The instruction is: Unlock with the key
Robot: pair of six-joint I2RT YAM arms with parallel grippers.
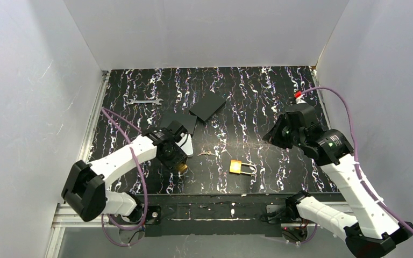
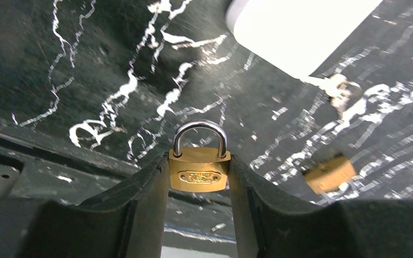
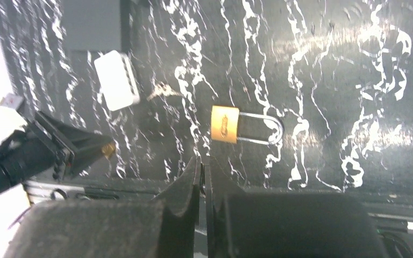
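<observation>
Near the table's front edge, on the left: pinches the held padlock in the left gripper. Spreads the fingers only as wide as the brass body, one pad flat against each side. Holds it upright in the wrist view, stamped oval plate facing the camera, steel shackle closed and pointing away from the palm.

Farther in, on the right: presses the fingers of the right gripper together, with a hairline slit between them and nothing gripped. Hangs above the table, touching no object.

Between the two grippers: finds the loose padlock flat on its side on the table. Sits just ahead of the right fingertips and slightly to their right in that wrist view, apart from them. Points its brass body toward the left arm and its shackle toward the right, with both shackle legs running into the body.

Just beyond and left of that padlock: spots the key, small, pale metal, flat on the table. Lies clear of both grippers and touches neither padlock. Too small and blurred to tell which way its blade points.

Beyond the key, beside the left wrist: a white block with rounded corners. Farther back, two black plates, and at the far left a wrench.
</observation>
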